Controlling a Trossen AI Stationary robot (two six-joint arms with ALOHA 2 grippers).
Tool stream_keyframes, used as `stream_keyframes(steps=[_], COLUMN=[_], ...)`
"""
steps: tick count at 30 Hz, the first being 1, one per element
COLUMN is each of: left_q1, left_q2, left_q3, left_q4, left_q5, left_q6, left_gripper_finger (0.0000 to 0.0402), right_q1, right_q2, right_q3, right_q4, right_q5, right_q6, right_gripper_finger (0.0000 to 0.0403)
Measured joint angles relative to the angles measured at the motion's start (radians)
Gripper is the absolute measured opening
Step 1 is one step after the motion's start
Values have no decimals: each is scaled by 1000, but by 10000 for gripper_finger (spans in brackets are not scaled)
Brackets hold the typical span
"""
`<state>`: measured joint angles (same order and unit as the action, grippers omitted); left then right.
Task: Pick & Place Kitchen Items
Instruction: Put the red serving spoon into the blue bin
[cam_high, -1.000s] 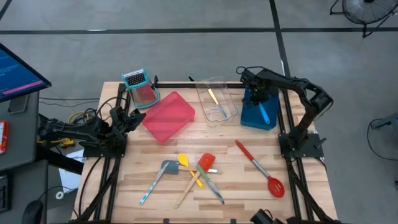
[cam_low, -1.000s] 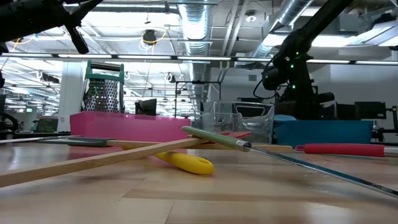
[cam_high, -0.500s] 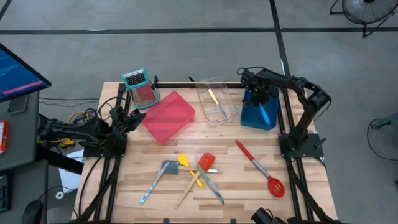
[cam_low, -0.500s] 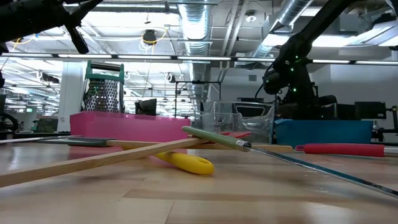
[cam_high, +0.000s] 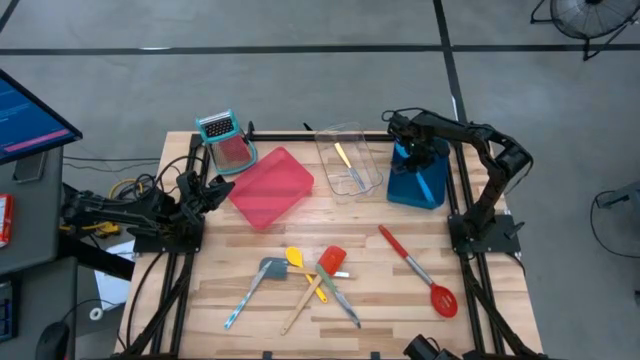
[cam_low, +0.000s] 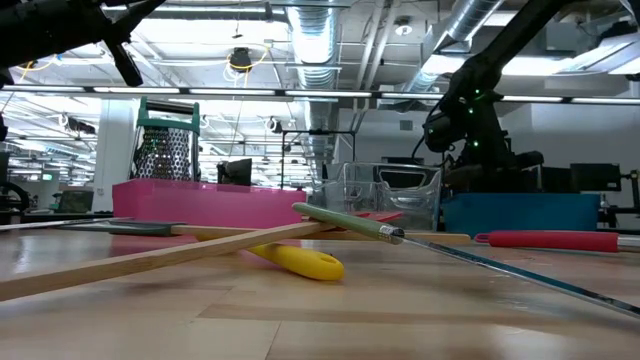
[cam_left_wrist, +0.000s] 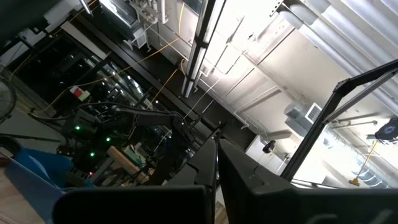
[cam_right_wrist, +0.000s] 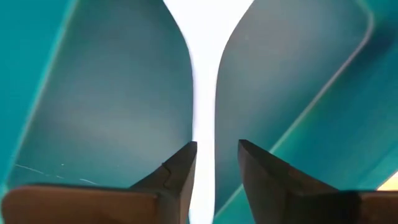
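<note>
High view: overhead, facing down at a slant, far enough to take in whole table (cam_high: 400, 290) and both arms. Low view: at table-top height, facing level across table (cam_low: 330, 320) into room; nearest utensils loom large. Left wrist view: tilted up toward ceiling lights and room, far from table. Right wrist view: very close, looking down between own fingers (cam_right_wrist: 174, 174) into blue tray (cam_right_wrist: 93, 93). High and low views share pink tray (cam_high: 271, 186) (cam_low: 220, 203), clear tray (cam_high: 350, 160) (cam_low: 392, 195), blue tray, grater (cam_high: 225, 137) (cam_low: 165, 150).
</note>
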<state>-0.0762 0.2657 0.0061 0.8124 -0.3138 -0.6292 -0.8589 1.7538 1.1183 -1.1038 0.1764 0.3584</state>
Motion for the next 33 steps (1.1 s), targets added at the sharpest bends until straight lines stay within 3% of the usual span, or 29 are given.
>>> stream_keyframes(steps=[4,9,13,17,21,25,33], left_q1=[0,0,0,0,0,0,0], left_q2=[0,0,0,0,0,0,0], left_q3=[0,0,0,0,0,0,0], left_q4=[0,0,0,0,0,0,0], left_q5=[0,0,0,0,0,0,0], left_q6=[0,0,-3,-3,-4,-4,-4], left_gripper_finger=[2,2,2,2,2,2,2], right_q1=[1,1,9,78,214,399,787], right_q2=[-26,-148,-300,-448,-547,-599,-566], right_q3=[0,0,0,1,1,1,1], right_q4=[-10,-16,-33,-94,-197,-285,-314], right_q5=[0,-14,-119,-182,-188,-188,-183], right_q6=[-25,-27,-20,17,110,303,652], right_gripper_finger=[145,202,242,249,245,245,245])
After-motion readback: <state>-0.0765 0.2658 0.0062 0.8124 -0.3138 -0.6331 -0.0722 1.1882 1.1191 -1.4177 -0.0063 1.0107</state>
